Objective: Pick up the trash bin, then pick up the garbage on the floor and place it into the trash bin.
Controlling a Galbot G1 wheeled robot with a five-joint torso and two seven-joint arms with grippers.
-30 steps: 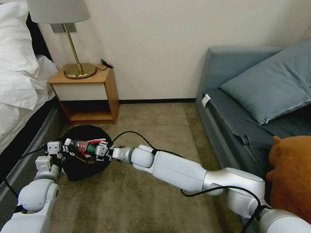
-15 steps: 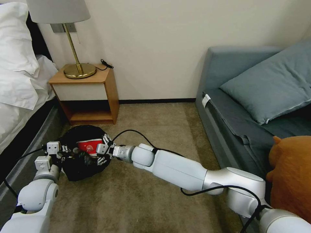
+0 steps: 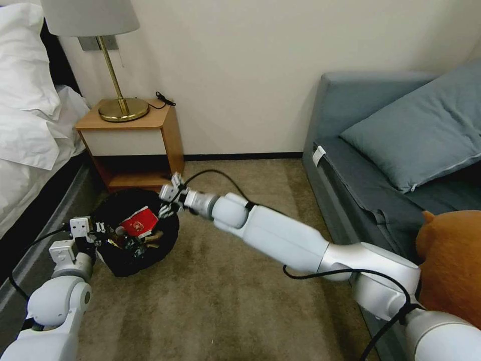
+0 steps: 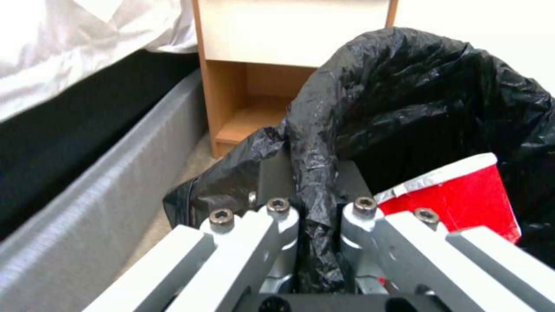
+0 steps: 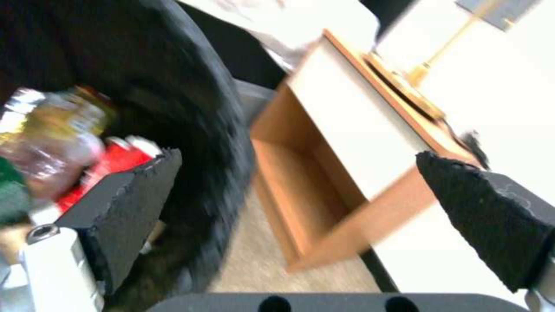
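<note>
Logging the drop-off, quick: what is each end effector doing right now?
Left end effector: closed on the trash bin's black bag rim.
Right end effector: open, empty, above the bin's edge.

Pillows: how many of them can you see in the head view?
2. A white pillow lies on the bed at far left, and a blue-grey pillow leans on the sofa at right. More may be hidden beyond the picture's edges.

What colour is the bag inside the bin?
Black, shiny and crinkly bag; the left wrist view shows it best.
</note>
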